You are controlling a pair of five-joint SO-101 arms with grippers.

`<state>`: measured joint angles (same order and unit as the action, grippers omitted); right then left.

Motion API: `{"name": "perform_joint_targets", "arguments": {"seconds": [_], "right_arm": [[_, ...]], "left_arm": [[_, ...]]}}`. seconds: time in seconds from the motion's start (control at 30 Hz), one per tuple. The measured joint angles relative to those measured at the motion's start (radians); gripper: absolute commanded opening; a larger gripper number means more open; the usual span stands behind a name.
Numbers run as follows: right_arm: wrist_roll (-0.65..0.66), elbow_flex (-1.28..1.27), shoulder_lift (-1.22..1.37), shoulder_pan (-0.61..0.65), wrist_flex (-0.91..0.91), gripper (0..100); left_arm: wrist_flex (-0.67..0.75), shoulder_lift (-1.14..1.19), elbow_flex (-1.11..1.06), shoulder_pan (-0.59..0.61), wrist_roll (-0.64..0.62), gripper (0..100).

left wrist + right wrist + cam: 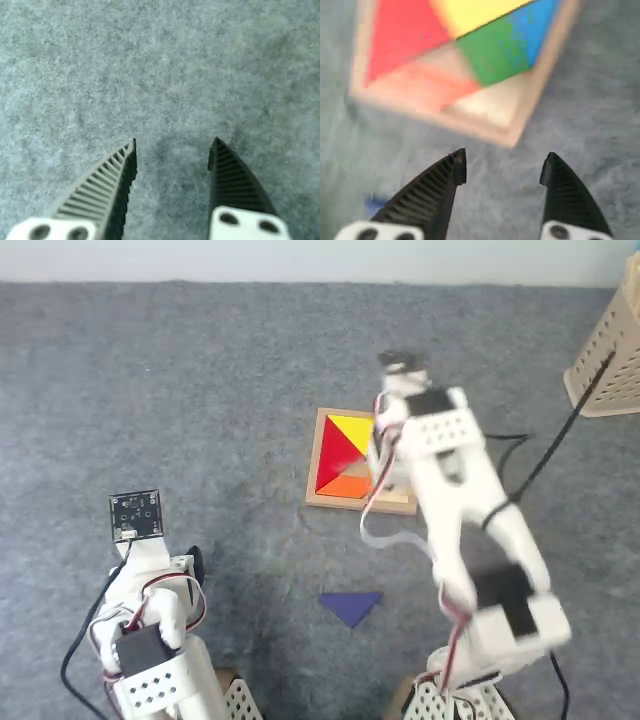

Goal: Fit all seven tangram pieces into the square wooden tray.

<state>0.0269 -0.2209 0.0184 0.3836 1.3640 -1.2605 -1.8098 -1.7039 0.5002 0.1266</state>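
High view, nearest the arms: a dark blue triangular piece (pixel 350 606) lies loose on the grey table (pixel 200 390). Left end effector (pixel 172 145) and right end effector (pixel 505 162) gape empty. Beyond, the square wooden tray (pixel 335 502) looks mostly filled; one bare gap (pixel 485 107) likely awaits that triangle.

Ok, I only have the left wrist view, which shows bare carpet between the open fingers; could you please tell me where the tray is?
Observer: The wooden tray lies mid-table, partly under the right arm.
Operator: Thank you; are any pieces outside it?
Observer: Yes, a blue triangle lies on the carpet, apart from the tray, on the arms' side of it.
Operator: Is there room left in the tray?
Observer: Yes, the right wrist view shows a bare gap at one corner, beside the green piece.
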Motion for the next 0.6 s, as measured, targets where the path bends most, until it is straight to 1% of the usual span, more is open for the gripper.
{"name": "perform_joint_targets", "arguments": {"seconds": [0.07, 0.27, 0.33, 0.47, 0.53, 0.6], "right_arm": [[0.104, -0.106, -0.089, 0.064, 0.002, 22.8], [0.503, -0.396, -0.249, 0.249, 0.002, 23.0], [0.595, -0.471, -0.281, 0.315, -0.006, 23.0], [0.637, -0.588, -0.318, 0.385, -0.075, 23.1], [0.640, -0.631, -0.318, 0.399, -0.117, 23.2], [0.638, -0.667, -0.318, 0.397, -0.164, 26.2]], "left_arm": [[0.000, 0.000, 0.000, 0.000, 0.000, 23], [0.000, 0.000, 0.000, 0.000, 0.000, 23], [0.000, 0.000, 0.000, 0.000, 0.000, 23], [0.000, 0.000, 0.000, 0.000, 0.000, 23], [0.000, 0.000, 0.000, 0.000, 0.000, 23], [0.000, 0.000, 0.000, 0.000, 0.000, 23]]}}
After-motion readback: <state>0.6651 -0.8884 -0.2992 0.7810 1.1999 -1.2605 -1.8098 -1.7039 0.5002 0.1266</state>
